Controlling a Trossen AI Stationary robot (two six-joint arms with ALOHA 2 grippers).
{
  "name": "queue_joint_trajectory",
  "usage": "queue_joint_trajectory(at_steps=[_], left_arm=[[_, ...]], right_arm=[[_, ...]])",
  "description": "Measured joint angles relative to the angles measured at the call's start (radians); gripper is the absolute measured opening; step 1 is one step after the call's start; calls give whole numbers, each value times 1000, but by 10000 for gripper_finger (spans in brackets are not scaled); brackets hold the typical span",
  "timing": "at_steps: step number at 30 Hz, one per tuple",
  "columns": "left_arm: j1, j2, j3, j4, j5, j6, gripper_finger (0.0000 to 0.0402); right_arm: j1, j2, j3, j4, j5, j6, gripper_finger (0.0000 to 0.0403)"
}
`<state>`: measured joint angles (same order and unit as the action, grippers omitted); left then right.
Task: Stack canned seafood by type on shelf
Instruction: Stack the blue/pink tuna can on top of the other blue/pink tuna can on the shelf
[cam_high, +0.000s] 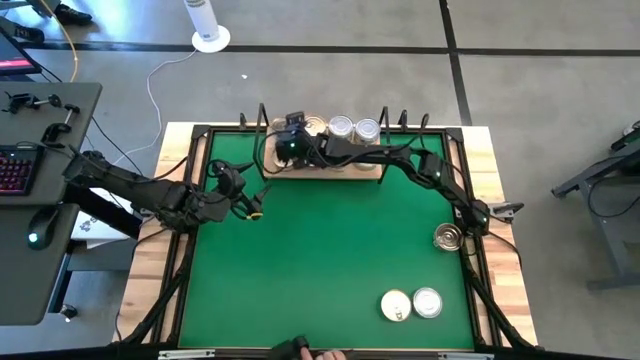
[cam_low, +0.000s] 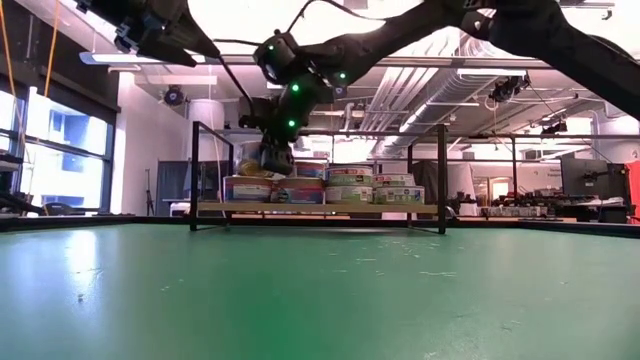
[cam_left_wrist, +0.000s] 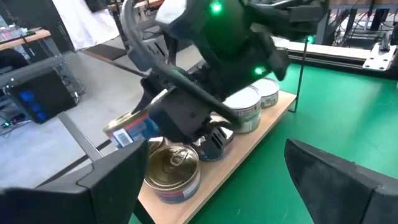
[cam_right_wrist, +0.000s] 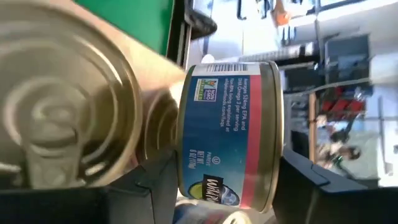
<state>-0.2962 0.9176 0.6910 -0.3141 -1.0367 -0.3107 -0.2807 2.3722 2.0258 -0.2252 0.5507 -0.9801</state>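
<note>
The shelf (cam_high: 336, 166) stands at the mat's far edge and carries several cans of seafood (cam_low: 350, 185), some stacked two high. My right gripper (cam_high: 291, 146) reaches over the shelf's left end, shut on a can with a blue and red label (cam_right_wrist: 230, 130). Below and beside that can stand gold-lidded cans (cam_left_wrist: 173, 167) on the board. My left gripper (cam_high: 252, 205) hangs open and touching nothing over the mat's left part, near the shelf. Three more cans (cam_high: 449, 237) (cam_high: 396, 305) (cam_high: 427, 302) lie on the mat's right part. My right gripper pinches the labelled can between its two fingers, one finger (cam_right_wrist: 146, 186) by each flat end, with the label wall (cam_right_wrist: 227, 99) showing between them. It comes slanting down from the table's right. The can is tilted over the stacked cans; I cannot tell whether it touches them.
Thin black uprights (cam_low: 442, 175) rise at the shelf's ends. A black frame (cam_high: 470, 200) borders the green mat (cam_high: 330, 250). My right arm (cam_high: 420, 160) stretches along the shelf's front. The mat's middle holds nothing.
</note>
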Motion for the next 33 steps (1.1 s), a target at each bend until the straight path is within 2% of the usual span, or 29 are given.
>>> queue_joint_trajectory(at_steps=[7, 10, 15, 33], left_arm=[[0, 0, 0, 28, 0, 0, 361], [0, 0, 1, 28, 0, -2, 361], [0, 0, 1, 28, 6, -3, 361], [0, 0, 1, 27, 8, -10, 361]], right_arm=[[-31, -1, 0, -40, -5, 82, 188], [-33, -1, 0, -41, -6, 85, 189], [-31, -1, 0, -44, -25, 89, 216], [-27, -3, 0, -49, -89, 130, 229]])
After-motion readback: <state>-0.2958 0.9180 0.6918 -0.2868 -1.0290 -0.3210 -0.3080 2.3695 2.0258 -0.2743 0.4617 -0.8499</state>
